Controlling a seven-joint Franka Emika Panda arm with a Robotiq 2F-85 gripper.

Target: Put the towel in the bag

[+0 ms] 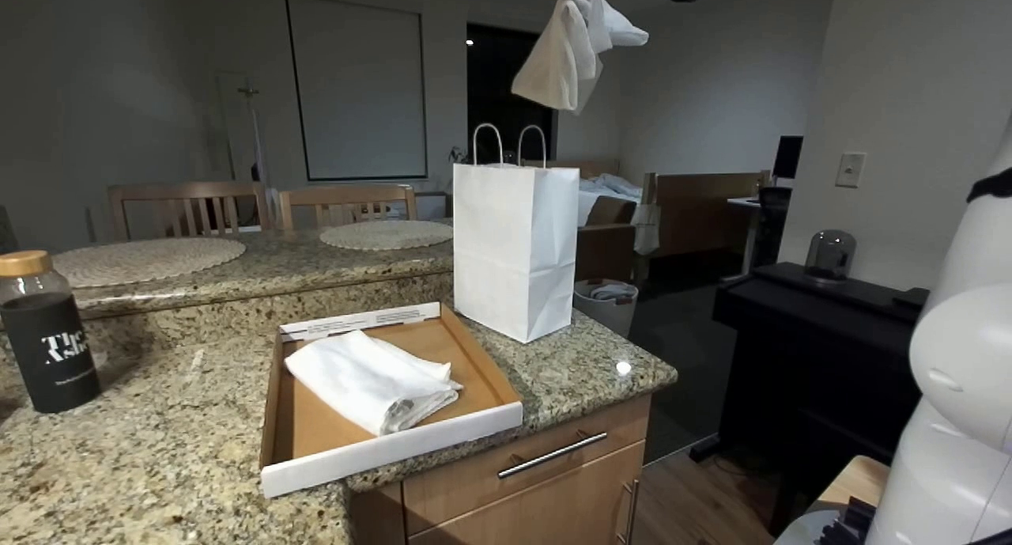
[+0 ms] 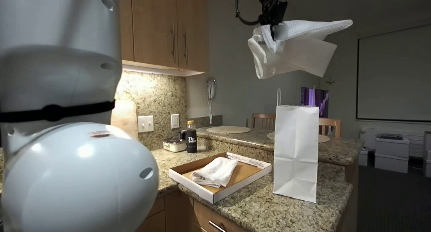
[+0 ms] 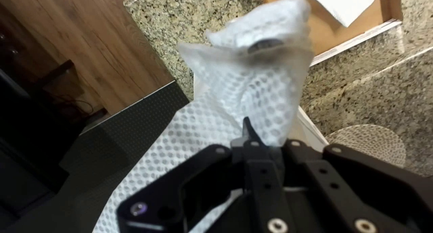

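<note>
My gripper hangs high over the counter, shut on a limp white towel. The towel droops in loose folds from the fingertips, above the handles of the white paper bag and apart from them. Upright on the counter, the bag has both looped handles raised. In the wrist view, the dark fingers pinch the dotted towel, which covers most of the bag; only an edge of the bag shows on the right. The bag's inside is hidden.
Beside the bag lies a shallow cardboard tray with a folded second white cloth in it. The bag stands near the counter's end. A raised ledge runs behind, and a dark bottle stands farther along.
</note>
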